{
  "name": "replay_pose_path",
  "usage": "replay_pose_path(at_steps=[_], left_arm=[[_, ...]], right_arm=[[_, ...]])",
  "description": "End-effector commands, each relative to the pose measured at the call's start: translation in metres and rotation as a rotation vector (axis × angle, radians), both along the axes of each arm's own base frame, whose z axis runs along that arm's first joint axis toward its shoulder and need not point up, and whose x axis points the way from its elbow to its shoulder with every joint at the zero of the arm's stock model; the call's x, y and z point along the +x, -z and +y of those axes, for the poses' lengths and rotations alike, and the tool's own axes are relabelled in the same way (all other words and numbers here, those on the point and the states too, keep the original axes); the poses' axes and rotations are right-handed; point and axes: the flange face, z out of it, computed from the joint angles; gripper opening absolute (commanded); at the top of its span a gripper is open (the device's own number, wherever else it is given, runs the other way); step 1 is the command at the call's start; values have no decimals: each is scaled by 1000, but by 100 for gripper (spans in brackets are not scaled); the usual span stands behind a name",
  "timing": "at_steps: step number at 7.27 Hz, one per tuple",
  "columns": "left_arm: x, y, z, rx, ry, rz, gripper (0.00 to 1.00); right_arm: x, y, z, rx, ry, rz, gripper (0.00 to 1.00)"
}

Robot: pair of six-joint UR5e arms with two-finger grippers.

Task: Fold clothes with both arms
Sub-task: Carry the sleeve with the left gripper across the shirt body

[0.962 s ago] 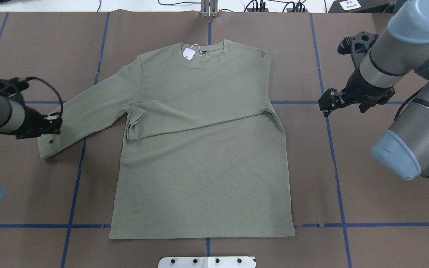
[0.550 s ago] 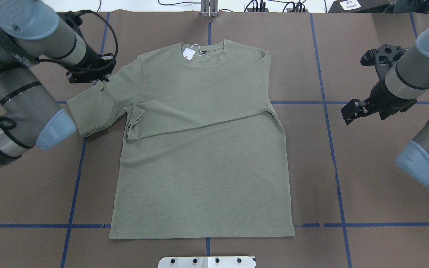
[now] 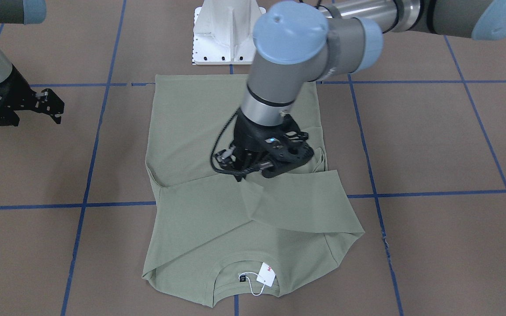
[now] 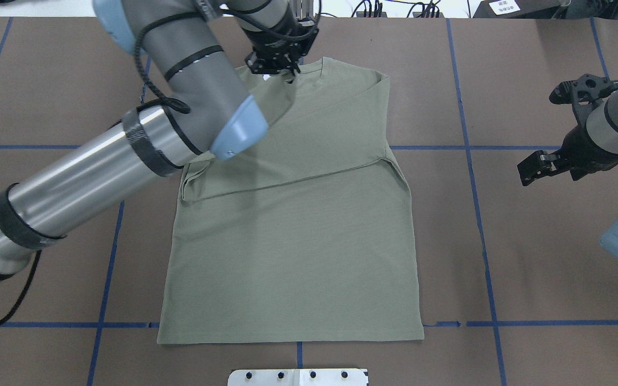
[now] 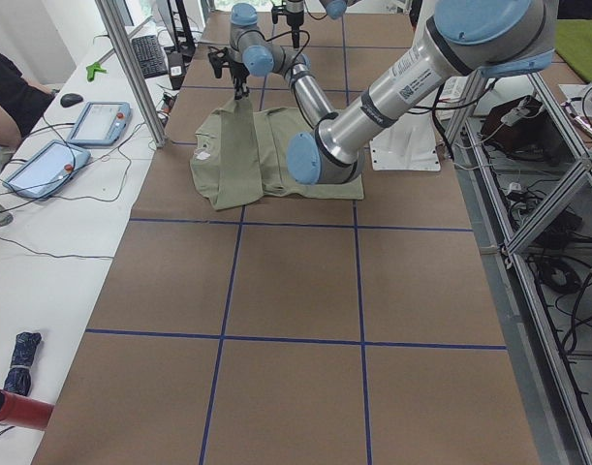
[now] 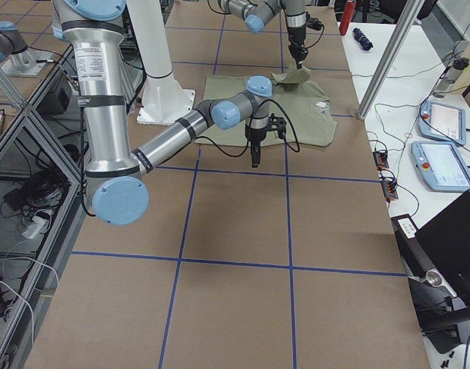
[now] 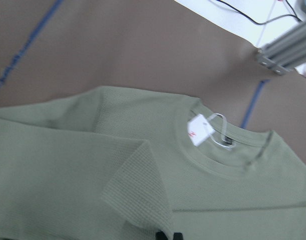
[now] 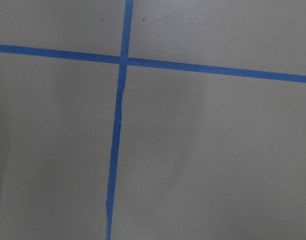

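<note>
Clenched on the cuff of one sleeve [image 3: 305, 206], the jaws of the left gripper [image 3: 240, 177] hold that fabric lifted over the chest of the shirt [image 4: 287, 257]. In the left wrist view the black fingertips [image 7: 168, 235] show at the bottom edge, pinching the ribbed cuff. The right gripper [image 4: 526, 174] hangs over bare table [image 4: 529, 268] at the right of the overhead view, well apart from the shirt. Its jaws look parted and hold nothing.

A white hang tag [image 3: 266, 274] lies on a loop of string inside the collar, bearing a small red mark too small to read. A black neck label [image 3: 242, 277] sits just beside it, its text illegible. Lettering on the left arm's band [image 5: 407, 73] and on a white sign [image 4: 505, 6] at the top right of the overhead view cannot be read either.

The sage-green shirt lies flat, front up, in the middle of the brown table. Its long axis runs straight up and down the overhead frame, with the collar at the top and the straight hem at the bottom. In the front-facing view this is reversed: the collar is at the bottom and the hem at the top, just below the white pedestal [image 3: 226, 30]. The other sleeve [image 4: 298, 161] lies folded across the chest on a slant, its cuff near the shirt's left edge in the overhead view. Blue tape [image 8: 117, 150] lines cross the table in a grid.
</note>
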Motion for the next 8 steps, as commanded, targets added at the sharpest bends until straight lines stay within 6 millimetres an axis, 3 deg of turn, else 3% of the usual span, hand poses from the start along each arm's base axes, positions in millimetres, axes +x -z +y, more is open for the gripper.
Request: replay_pose_path(at_steps=[1, 2, 3, 5, 6, 7, 8], left_arm=[[101, 41, 71, -15, -77, 97, 0], [122, 28, 70, 6, -47, 100, 0], [129, 17, 68, 1, -47, 88, 0], [137, 15, 75, -13, -54, 86, 0], [162, 21, 102, -11, -48, 81, 99], [195, 30, 147, 38, 15, 113, 100], [214, 18, 174, 96, 26, 180, 100]], right_arm=[[2, -4, 0, -19, 0, -9, 100], [2, -4, 0, -23, -4, -9, 100], [1, -5, 0, -27, -7, -8, 100], [0, -3, -1, -26, -6, -11, 100], [-1, -3, -2, -26, -6, -11, 100], [-3, -3, -4, -26, -4, -11, 100], [-4, -3, -5, -25, -2, -10, 100]])
